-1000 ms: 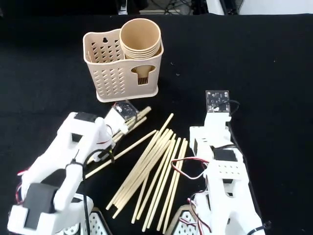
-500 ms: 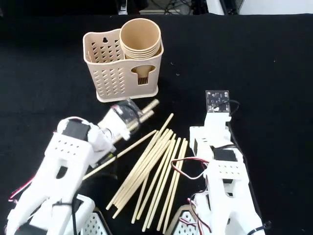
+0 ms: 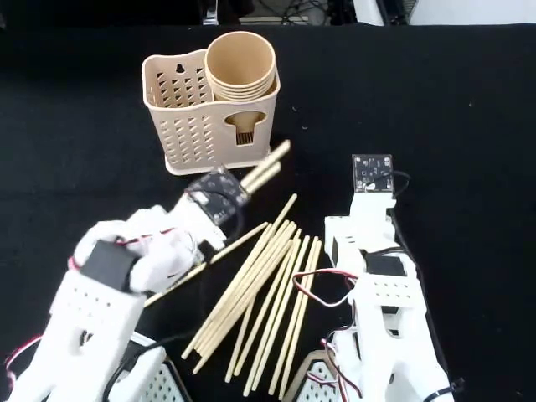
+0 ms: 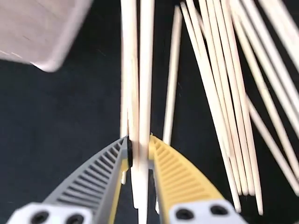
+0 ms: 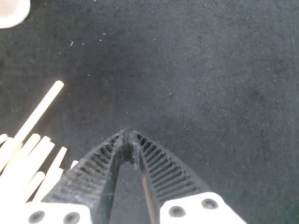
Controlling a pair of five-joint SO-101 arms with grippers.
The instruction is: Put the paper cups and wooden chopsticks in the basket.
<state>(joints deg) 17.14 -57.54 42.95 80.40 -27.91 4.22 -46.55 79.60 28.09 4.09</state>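
Gripping wooden chopsticks (image 3: pixel 270 164), left gripper (image 4: pixel 139 151) clamps them, tips raised just beside basket (image 3: pixel 188 134) front. Paper cups (image 3: pixel 243 63) nested inside basket. Loose chopsticks (image 3: pixel 260 289) lie on black table (image 3: pixel 452 126) between arms. Right gripper (image 5: pixel 128 142) closed, empty.

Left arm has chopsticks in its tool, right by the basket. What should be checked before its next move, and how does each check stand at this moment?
1. Grip: the left tool is shut on the held chopsticks, which run straight out from it. Ok.
2. Room in the basket: the compartment beside the paper cups looks free. Ok.
3. Aim: the held tips point past the basket's corner on the cups' side, not at the free compartment. Not ok.
4. Height of the tips against the basket's rim. Cannot tell.
5. Right tool: shut, holding nothing, apart from the basket. Ok.
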